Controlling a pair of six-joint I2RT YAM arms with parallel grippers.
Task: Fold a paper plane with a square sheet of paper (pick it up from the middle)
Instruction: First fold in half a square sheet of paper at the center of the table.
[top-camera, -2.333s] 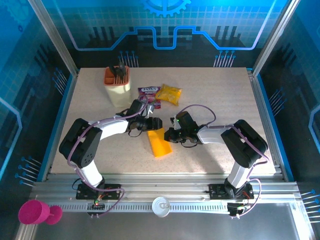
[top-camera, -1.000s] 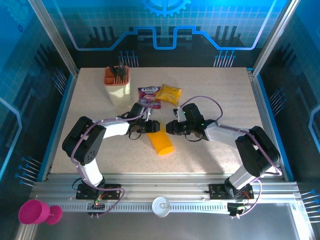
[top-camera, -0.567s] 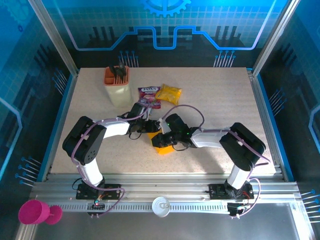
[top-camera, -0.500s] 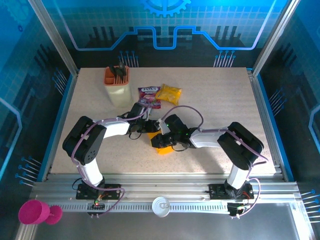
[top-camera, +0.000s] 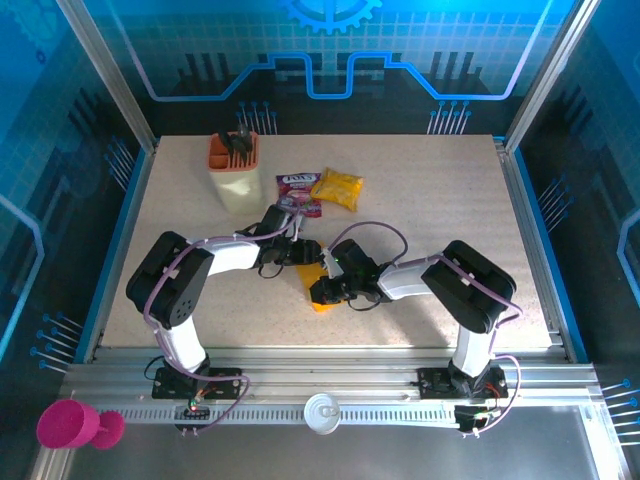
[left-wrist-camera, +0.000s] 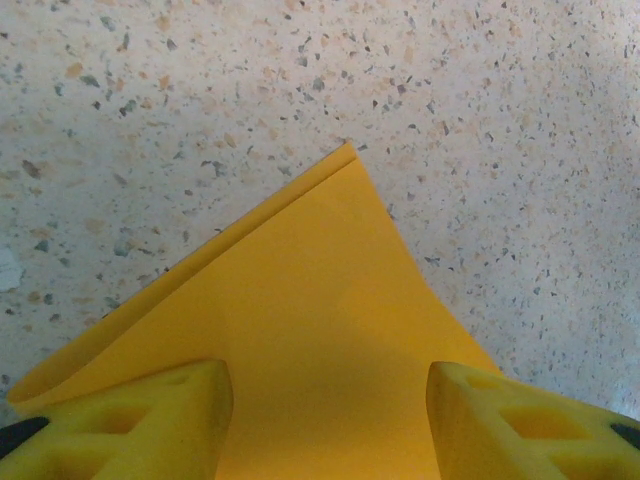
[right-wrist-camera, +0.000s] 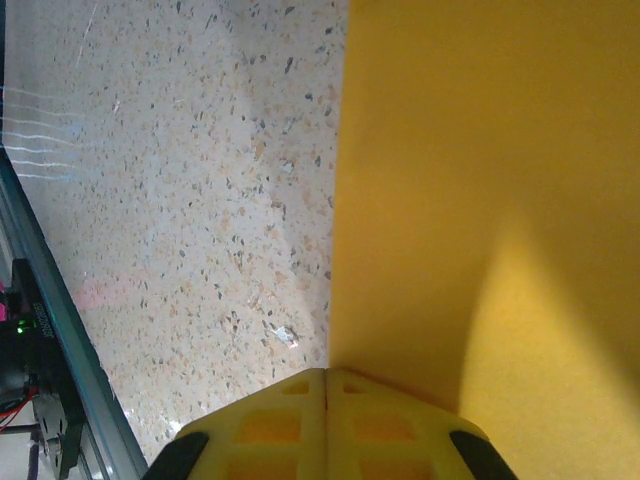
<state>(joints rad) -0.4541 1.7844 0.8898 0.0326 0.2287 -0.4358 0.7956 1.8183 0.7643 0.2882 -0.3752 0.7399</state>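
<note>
- Fingers (left-wrist-camera: 150, 415) of the left gripper (left-wrist-camera: 335, 425) stand apart with nothing clamped between them. Both yellow pads rest on the near part of the square sheet of paper (left-wrist-camera: 320, 290), which spans the gap between them
- Ahead of those pads the sheet lies doubled over, its two layers meeting at a corner that points away from the fingertips. A rounded, unflattened fold bulges just outside one pad
- The right gripper (right-wrist-camera: 325, 405) is closed, pads pressed together with no gap, its tip at the sheet's straight edge. Paper stretches ahead on one side of the tip and bare speckled table (right-wrist-camera: 180, 200) on the other; whether a layer is caught between the pads cannot be told
- From above, both grippers crowd over the orange-yellow sheet. A purple-red packet (top-camera: 297, 190), a glossy yellow snack bag (top-camera: 337, 187) and a cream holder (top-camera: 236, 172) sit well beyond the left fingertips
- The step looks like the flattening of an early fold, with no dart shape formed yet
- If the closed tip drags along the edge while the spread pads bear too lightly, the layers may slide out of line and leave a skewed crease. Too much pressure could buckle or tear the thin paper, and the loose fold may spring open once either gripper lifts
</note>
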